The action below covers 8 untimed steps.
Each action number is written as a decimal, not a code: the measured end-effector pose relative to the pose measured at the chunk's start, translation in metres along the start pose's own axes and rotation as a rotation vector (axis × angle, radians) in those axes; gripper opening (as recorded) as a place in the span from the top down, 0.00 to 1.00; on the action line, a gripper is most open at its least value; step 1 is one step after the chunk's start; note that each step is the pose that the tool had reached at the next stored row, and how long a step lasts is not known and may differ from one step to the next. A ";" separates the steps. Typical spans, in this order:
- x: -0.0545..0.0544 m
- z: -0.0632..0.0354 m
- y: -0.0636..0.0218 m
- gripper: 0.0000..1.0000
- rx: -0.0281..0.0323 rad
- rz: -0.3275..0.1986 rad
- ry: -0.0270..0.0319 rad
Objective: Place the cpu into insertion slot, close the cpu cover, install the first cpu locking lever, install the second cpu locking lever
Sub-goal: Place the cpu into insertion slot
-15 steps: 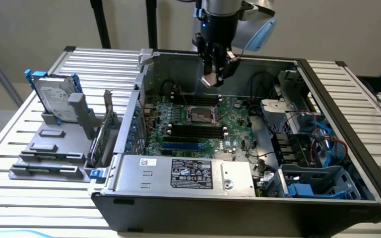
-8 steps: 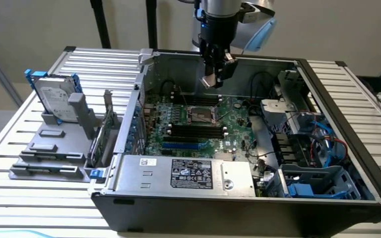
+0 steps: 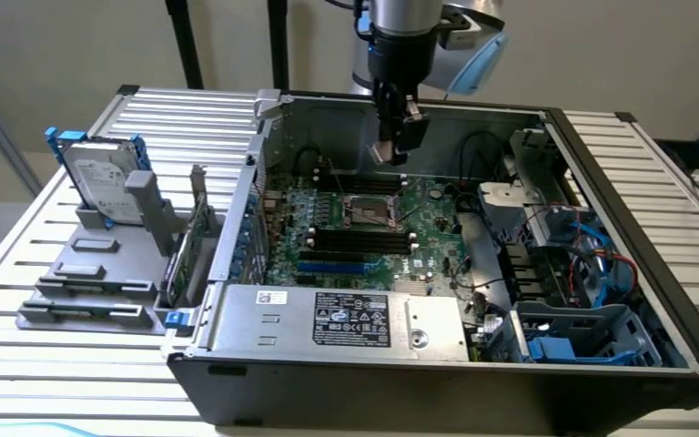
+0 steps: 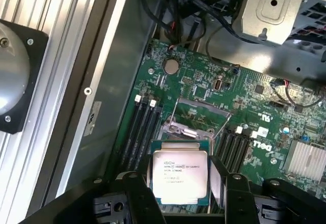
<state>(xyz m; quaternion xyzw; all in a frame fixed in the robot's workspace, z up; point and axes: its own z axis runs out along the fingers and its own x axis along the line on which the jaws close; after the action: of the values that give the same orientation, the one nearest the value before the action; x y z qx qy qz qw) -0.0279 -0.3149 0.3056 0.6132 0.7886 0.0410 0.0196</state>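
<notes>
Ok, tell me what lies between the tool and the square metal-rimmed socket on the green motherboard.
Only the flat square silvery-topped chip, gripped in the tool; in the wrist view nothing else crosses to the metal-rimmed socket.

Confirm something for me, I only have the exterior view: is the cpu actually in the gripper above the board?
Observer: Yes. The wrist view shows the cpu clamped between the fingers of the gripper, with its printed silver top facing the camera.
Operator: Is the way in open?
Observer: The cpu cover is tilted up off the insertion slot, and green board shows through its window.
</notes>
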 end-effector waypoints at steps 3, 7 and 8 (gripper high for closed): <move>0.000 0.0014 -0.0001 0.45 -0.0011 0.053 -0.0047; 0.000 0.0033 -0.0003 0.45 -0.0026 0.126 -0.0111; 0.000 0.0038 -0.0003 0.45 -0.0029 0.144 -0.0128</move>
<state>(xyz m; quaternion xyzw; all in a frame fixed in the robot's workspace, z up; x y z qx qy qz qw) -0.0278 -0.3149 0.3019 0.6687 0.7422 0.0396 0.0225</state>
